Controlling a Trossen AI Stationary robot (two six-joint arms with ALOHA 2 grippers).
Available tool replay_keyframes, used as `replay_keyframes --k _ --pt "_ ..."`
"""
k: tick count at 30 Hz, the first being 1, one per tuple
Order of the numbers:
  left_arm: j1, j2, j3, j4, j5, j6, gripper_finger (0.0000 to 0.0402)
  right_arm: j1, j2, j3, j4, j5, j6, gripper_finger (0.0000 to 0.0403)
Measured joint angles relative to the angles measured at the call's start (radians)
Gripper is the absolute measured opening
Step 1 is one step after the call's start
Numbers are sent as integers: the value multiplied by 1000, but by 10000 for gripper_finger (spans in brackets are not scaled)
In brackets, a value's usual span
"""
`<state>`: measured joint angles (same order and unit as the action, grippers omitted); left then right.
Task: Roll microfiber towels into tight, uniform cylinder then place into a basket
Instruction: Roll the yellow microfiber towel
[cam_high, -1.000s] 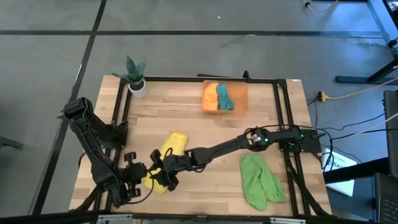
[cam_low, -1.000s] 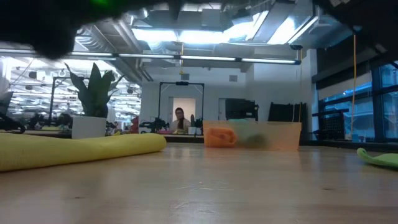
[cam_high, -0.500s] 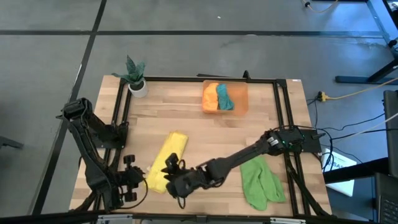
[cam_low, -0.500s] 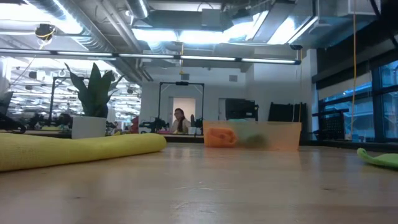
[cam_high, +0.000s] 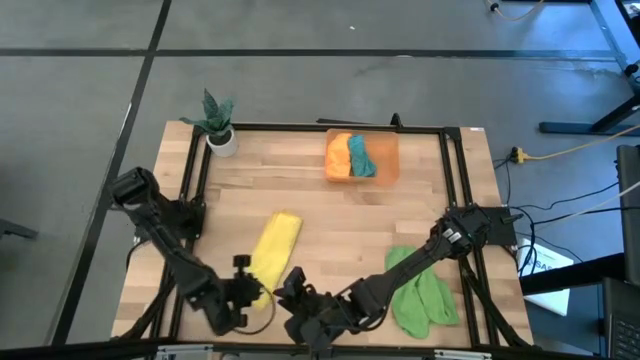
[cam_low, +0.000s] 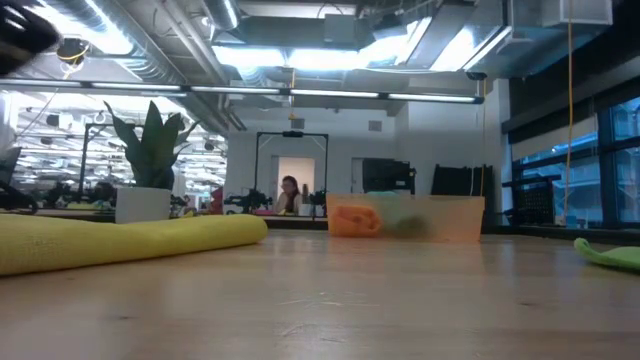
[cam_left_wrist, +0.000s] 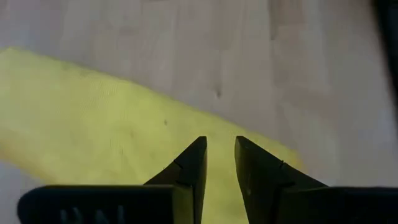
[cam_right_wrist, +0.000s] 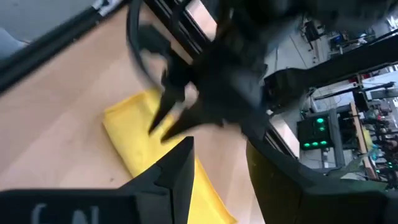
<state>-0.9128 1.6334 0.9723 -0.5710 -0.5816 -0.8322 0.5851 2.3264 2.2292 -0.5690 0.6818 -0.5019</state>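
**Hovering pincers at the yellow towel, front of the surface**

Standing at the wooden surface (cam_high: 330, 210), an onlooker sees both arms low at its front edge. The left pincer (cam_high: 256, 292) sits at the near end of the yellow towel (cam_high: 272, 247), which lies flat as a long folded strip, not rolled. From the left wrist, its fingers (cam_left_wrist: 189, 165) stand slightly parted above the yellow cloth, clasping nothing. The right pincer (cam_high: 290, 285) is just beside that same towel end, facing the left one; its fingers (cam_right_wrist: 177, 165) are likewise parted with nothing between them.

The light green towel (cam_high: 420, 295) lies crumpled at the front right, partly under the right arm. The basket (cam_high: 389, 158) stands at the far edge, holding the orange towel (cam_high: 339, 157) and the teal towel (cam_high: 360, 156) side by side. A potted plant (cam_high: 217, 122) stands at the far left corner.
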Motion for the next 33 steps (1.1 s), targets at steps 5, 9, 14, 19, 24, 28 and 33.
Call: replay_keyframes --k 5,9,14,19,24,28,33 --pt "59 56 -32 8 40 22 76 7 0 0 -20 33 2 147" --pt "78 93 -66 7 141 -23 76 7 0 0 -75 36 35 147" --pt "77 112 -71 21 140 -49 76 6 -1 0 -98 36 56 147" --pt "91 119 -73 113 150 -49 76 14 -4 0 -100 36 57 147" --pt "137 130 -74 198 160 -37 76 40 -28 0 -130 43 134 147" --pt "185 173 -71 270 144 22 76 63 -56 0 -182 56 192 147" --pt "217 174 -71 311 150 100 76 75 -69 0 -209 54 251 147"
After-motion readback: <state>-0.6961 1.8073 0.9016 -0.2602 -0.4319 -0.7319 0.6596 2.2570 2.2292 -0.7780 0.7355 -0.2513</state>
